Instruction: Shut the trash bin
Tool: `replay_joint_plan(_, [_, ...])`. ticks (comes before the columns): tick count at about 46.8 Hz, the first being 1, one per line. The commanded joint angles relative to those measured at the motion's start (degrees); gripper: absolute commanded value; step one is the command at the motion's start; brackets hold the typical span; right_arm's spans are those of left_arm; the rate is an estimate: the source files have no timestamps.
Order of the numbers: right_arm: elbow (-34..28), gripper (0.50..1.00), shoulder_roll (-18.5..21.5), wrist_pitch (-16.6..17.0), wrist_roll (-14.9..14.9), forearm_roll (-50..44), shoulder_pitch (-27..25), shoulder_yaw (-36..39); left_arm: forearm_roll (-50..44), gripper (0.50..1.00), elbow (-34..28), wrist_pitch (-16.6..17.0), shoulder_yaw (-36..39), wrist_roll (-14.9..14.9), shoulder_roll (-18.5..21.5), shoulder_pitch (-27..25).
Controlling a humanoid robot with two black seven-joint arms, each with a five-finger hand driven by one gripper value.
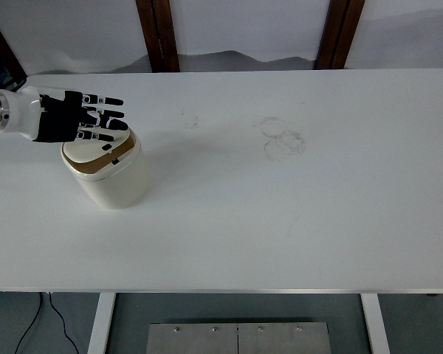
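A small cream trash bin (112, 177) stands on the left part of the white table (280, 221). Its cream lid (97, 152) is tilted partly open, with a brown rim band showing along its front edge. My left hand (88, 120) hovers just above the lid's far side, fingers stretched out to the right and holding nothing. Whether the fingertips touch the lid cannot be told. The right arm is out of view.
Faint ring marks (282, 139) stain the table right of centre. Two dark wooden posts (156, 33) stand behind the far edge. A cable (37, 317) hangs below the table at the lower left.
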Motion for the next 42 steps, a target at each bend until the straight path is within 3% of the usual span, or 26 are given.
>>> replay_joint_plan(1, [0.0,0.995,0.0,0.0,0.0,0.0,0.01,-0.02,-0.36,1.0,-0.02,0.06,0.5,0.36,-0.5,-0.94])
replay_joint_plan(25, [0.0,0.995,0.0,0.0,0.0,0.0,0.1,-0.02,-2.47,1.0,-0.55,-0.03,7.27,0.36,-1.03,-5.68])
replay_joint_plan(42, [-0.09,0.995,0.0,0.0,0.0,0.0,0.1,-0.02,-2.47,1.0,-0.46,-0.03,9.73,0.45,-1.64,-5.77])
